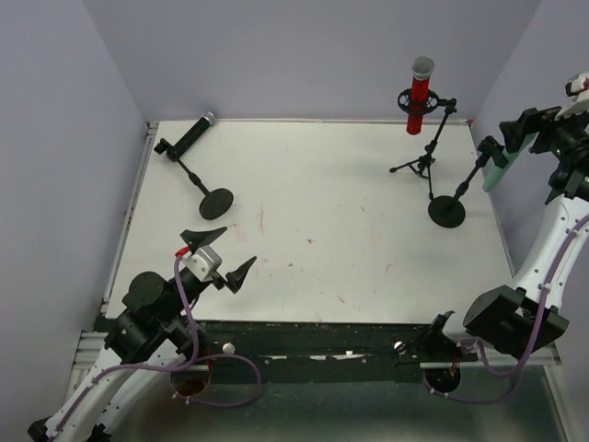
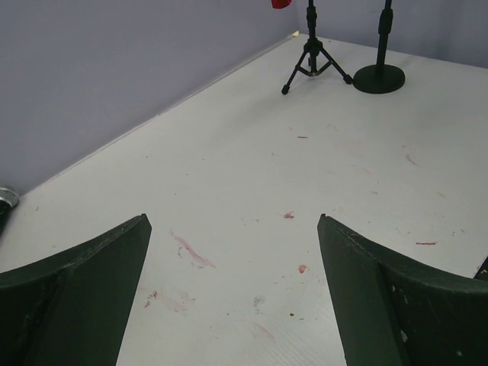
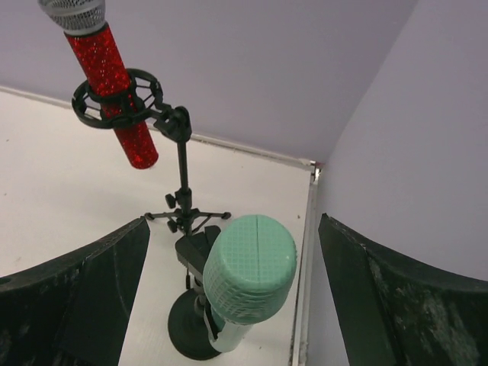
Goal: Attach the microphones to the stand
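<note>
Where table point(image 3: 46, 168) meets wall point(image 3: 412, 137), mint-green microphone point(image 3: 248, 267)

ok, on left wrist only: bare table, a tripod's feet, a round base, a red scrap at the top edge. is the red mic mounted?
Observer: Yes. The red microphone sits through the ring mount of the tripod stand, mesh head up.
Operator: and the green one?
Observer: The mint-green microphone is in the clip of the round-base stand, beside the tripod near the right wall.
Operator: right arm gripping it?
Observer: No. The right pincer is open, one finger on each side of the green head, neither touching it.
</note>
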### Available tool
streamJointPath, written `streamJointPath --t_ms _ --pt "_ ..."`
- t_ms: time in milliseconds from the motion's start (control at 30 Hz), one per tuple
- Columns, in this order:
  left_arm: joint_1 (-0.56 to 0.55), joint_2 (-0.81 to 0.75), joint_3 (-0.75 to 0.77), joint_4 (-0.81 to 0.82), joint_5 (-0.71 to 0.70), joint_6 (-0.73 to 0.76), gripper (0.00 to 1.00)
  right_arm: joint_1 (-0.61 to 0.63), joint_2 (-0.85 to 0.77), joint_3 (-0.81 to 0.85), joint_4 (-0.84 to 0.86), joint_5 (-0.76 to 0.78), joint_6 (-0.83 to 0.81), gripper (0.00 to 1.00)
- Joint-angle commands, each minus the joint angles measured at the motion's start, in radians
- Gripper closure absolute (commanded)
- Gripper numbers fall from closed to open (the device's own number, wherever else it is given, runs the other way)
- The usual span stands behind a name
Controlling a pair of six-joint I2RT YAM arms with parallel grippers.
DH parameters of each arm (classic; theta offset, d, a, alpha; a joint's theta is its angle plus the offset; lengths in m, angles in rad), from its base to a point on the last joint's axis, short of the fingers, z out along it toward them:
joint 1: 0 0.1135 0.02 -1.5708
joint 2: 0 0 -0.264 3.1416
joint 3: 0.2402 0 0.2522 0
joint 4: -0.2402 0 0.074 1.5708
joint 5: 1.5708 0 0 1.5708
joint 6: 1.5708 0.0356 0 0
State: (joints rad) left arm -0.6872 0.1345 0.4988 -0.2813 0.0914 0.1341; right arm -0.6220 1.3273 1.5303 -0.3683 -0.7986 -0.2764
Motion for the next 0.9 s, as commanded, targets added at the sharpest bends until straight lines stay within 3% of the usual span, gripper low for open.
streamJointPath --t_ms 0,167,300,433,600,667,800,867 --pt "0.008 -0.024 -0.008 -0.006 0.027 -0.007 0.02 -0.01 0.003 0.128 -0.003 0.059 0.029 0.0" --pt "0.015 -0.027 -0.008 0.002 0.019 -0.019 0.01 -0.012 0.065 0.371 -0.06 0.061 0.04 0.0" --pt "0.026 -0.012 -0.002 0.005 0.021 -0.034 0.02 -0.01 0.087 0.508 -0.083 -0.069 0.078 0.0" --pt "0.035 0.014 0.014 0.001 -0.004 -0.047 0.02 -0.012 0.078 0.502 -0.041 -0.302 0.19 0.0" --pt "0.037 0.05 0.038 0.004 -0.039 -0.083 0.02 0.04 0.032 0.332 0.219 -0.491 0.502 0.0" --pt "0.038 0.06 0.052 -0.001 -0.061 -0.111 0.02 0.112 0.012 0.304 0.165 -0.505 0.468 0.0" --pt "0.04 0.077 0.086 -0.039 -0.125 -0.227 0.02 0.315 -0.022 0.289 -0.127 -0.458 0.228 0.0" --pt "0.038 0.083 0.095 -0.061 -0.156 -0.299 0.02 0.382 -0.052 0.239 -0.152 -0.458 0.201 0.01"
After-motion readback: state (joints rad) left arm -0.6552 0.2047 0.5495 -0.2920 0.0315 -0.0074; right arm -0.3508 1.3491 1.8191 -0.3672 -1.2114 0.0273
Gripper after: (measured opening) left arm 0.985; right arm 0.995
